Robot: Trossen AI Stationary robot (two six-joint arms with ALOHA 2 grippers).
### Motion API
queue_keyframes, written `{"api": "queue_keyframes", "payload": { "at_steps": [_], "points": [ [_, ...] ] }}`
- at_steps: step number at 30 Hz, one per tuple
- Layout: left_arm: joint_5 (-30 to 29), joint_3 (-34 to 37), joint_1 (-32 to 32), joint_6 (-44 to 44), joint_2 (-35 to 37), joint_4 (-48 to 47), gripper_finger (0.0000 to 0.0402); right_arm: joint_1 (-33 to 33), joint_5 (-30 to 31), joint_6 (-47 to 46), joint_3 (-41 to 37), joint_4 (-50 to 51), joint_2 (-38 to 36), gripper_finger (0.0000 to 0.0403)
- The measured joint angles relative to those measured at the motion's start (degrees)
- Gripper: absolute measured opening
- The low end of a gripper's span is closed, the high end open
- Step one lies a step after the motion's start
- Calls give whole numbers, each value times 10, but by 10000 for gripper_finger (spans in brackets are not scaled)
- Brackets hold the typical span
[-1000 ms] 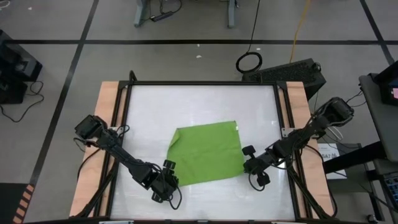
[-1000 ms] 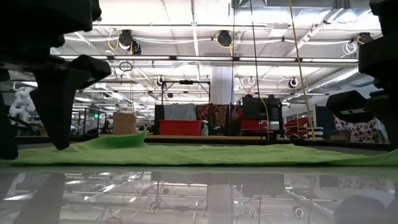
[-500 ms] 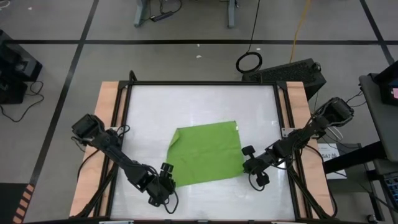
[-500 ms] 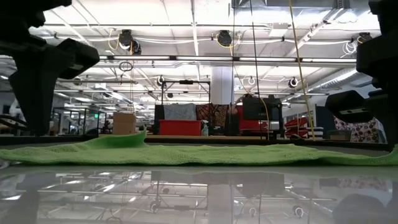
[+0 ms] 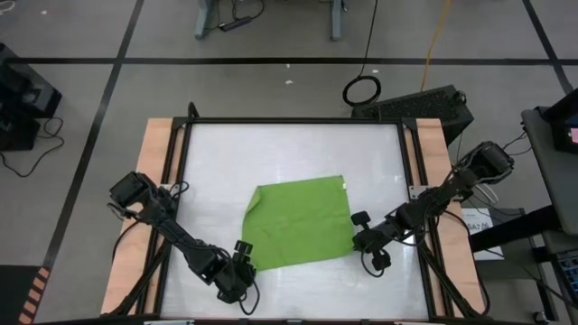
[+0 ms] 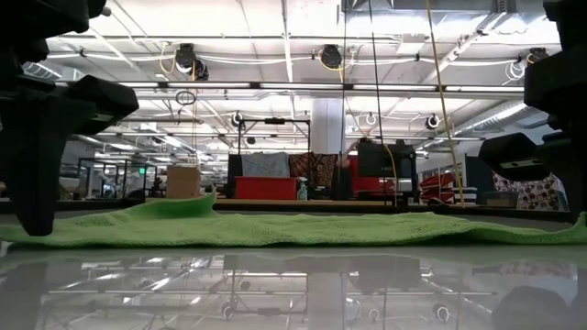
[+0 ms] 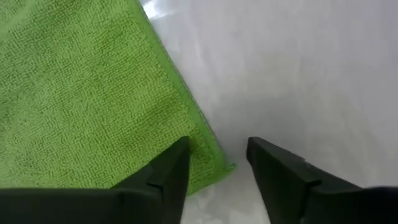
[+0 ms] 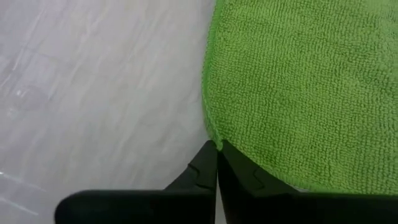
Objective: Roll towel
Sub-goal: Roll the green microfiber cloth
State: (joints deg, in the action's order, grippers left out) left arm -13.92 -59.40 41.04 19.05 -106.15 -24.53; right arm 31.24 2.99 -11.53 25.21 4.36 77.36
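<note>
The lime-green towel [image 5: 298,223] lies spread flat on the white table, a little near of centre, with its far-left corner [image 6: 197,203] curled up slightly. My left gripper [image 5: 244,256] points down at the towel's near-left corner [image 7: 219,169] and is open. One finger [image 7: 166,174] stands over the cloth and the other [image 7: 273,171] over bare table; whether they touch, I cannot tell. My right gripper [image 5: 356,238] is shut at the towel's right edge, close to its near-right corner. My right gripper has its shut fingertips [image 8: 211,157] on the towel's hemmed right edge [image 8: 210,135], near the near-right corner. The fingers slant down from the table's right side. The towel lies flat on the table around them. The fingers hide how much cloth is caught between them.
A black frame [image 5: 293,121] borders the white tabletop, with wooden strips [image 5: 153,181] along both sides. Bare table surface [image 5: 289,153] lies beyond the towel's far edge. A black case [image 5: 424,101] stands off the far right corner.
My left gripper has moved toward the table's near-left and sunk lower, ending at the towel's near-left corner. The towel has not shifted.
</note>
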Motion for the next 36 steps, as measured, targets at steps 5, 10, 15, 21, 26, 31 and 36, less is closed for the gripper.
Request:
{"api": "queue_keyframes", "payload": {
  "at_steps": [5,10,15,21,26,31,36],
  "points": [
    [-19,0,-2,-3,-1,3,64,0,0,0,0,0,0,0],
    [-65,2,-13,-16,-2,-6,10,0,1,0,0,-2,-15,0],
    [-125,5,-29,-29,31,-85,4,0,1,5,0,3,-63,0],
    [-219,2,-53,-34,130,-169,2,-1,44,37,9,41,-167,0],
    [-259,1,-92,-47,208,-192,1,-12,140,74,32,95,-262,0],
    [-339,1,-117,-10,247,-198,1,-26,196,79,35,109,-325,0],
    [-395,1,-145,-41,248,-212,0,-53,311,146,34,102,-352,0]
  ]
}}
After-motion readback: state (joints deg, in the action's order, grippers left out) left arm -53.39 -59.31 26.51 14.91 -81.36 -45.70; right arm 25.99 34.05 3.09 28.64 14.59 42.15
